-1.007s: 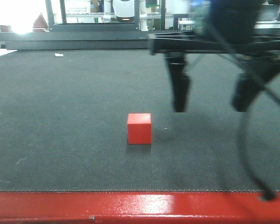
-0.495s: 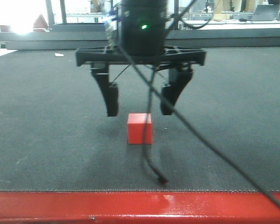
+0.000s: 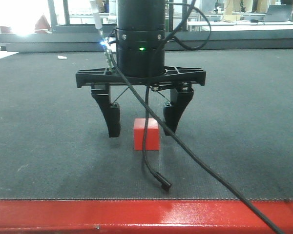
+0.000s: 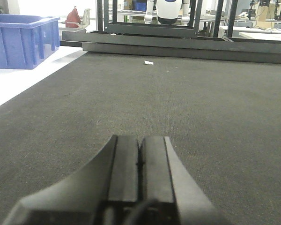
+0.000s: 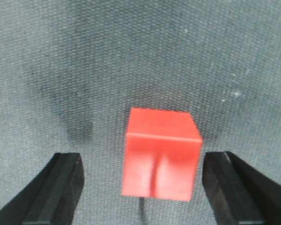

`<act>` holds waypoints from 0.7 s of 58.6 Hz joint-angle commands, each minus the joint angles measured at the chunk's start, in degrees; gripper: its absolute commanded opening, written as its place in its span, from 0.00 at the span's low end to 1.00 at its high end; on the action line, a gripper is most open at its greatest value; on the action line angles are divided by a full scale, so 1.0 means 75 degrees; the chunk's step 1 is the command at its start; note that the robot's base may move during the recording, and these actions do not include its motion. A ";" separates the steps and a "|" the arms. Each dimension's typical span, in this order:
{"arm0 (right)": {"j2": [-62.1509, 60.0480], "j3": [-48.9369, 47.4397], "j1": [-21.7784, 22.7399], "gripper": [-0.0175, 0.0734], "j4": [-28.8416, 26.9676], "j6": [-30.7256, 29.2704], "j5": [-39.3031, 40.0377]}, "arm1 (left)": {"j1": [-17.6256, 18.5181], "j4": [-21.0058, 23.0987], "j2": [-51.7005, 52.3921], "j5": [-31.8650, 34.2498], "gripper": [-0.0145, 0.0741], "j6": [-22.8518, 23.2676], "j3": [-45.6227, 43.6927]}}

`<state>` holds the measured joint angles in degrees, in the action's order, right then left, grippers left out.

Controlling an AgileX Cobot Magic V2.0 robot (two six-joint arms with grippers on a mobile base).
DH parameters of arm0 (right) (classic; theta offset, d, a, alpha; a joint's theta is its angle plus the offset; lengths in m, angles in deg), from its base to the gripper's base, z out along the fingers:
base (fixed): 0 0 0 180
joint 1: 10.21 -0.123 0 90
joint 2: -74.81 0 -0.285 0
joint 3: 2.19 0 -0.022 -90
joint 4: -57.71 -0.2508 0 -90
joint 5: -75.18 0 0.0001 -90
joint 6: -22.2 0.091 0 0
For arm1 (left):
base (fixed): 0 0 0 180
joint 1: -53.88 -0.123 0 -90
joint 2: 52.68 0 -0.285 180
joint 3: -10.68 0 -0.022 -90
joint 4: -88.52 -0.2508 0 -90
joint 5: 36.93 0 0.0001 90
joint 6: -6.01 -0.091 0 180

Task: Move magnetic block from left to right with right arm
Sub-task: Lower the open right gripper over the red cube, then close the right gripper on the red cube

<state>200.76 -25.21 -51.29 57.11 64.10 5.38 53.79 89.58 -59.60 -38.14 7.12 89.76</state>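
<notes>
- Near the front of the dark grey woven mat (image 3: 49, 146), just behind a glossy red table edge (image 3: 136, 214): small bright-red magnetic block (image 3: 146, 135), resting flat on one face, not yet lifted.
- Straddling it from above, the black right gripper (image 3: 141, 130) with wide crossbar and two curved fingers spread well wider than the cube, evidently set to close on opposite faces.
- Pointing straight down, wrist vertical, crossbar level with the mat, fingertips dipping to about the cube's upper half in the front view.
- From the right wrist camera, block (image 5: 161, 159) caught between the two dark fingers but off centre, hard by the finger on picture right and clear of the other; contact there too close to call.
- Dangling across the cube's front face, a loose black cable (image 3: 151, 165), its plug end just above the mat.
- Parked well above bare mat, pointing roughly sideways, the left gripper (image 4: 139, 164), pads pressed together on nothing, apparently kept out of the way.
- Beyond it, a blue plastic crate (image 4: 23, 40) off the mat's edge and a small white scrap (image 4: 149, 63) far back.
- Likely stage: final approach before the squeeze, carry to the right not yet begun.
</notes>
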 commanded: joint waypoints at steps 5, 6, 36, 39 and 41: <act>-0.0452 0.0016 0.0142 0.88 -0.0016 0.0006 0.0032 | 0.0021 0.0027 0.0078 0.0600 0.03 0.0014 0.0053; -0.0452 0.0050 0.0155 0.88 -0.0016 0.0006 0.0049 | 0.0021 0.0027 0.0078 0.0600 0.03 0.0014 0.0053; -0.0452 0.0156 0.0129 0.88 -0.0019 0.0006 0.0346 | 0.0021 0.0027 0.0078 0.0600 0.03 0.0014 0.0053; -0.0452 0.0156 0.0129 0.88 -0.0019 0.0013 0.0336 | 0.0021 0.0027 0.0078 0.0600 0.03 0.0014 0.0053; -0.0452 0.0156 0.0129 0.88 -0.0019 0.0012 0.0329 | 0.0021 0.0027 0.0078 0.0600 0.03 0.0014 0.0053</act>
<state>200.76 -22.88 -50.47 56.98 64.10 7.54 53.79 89.58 -59.60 -38.14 7.12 89.76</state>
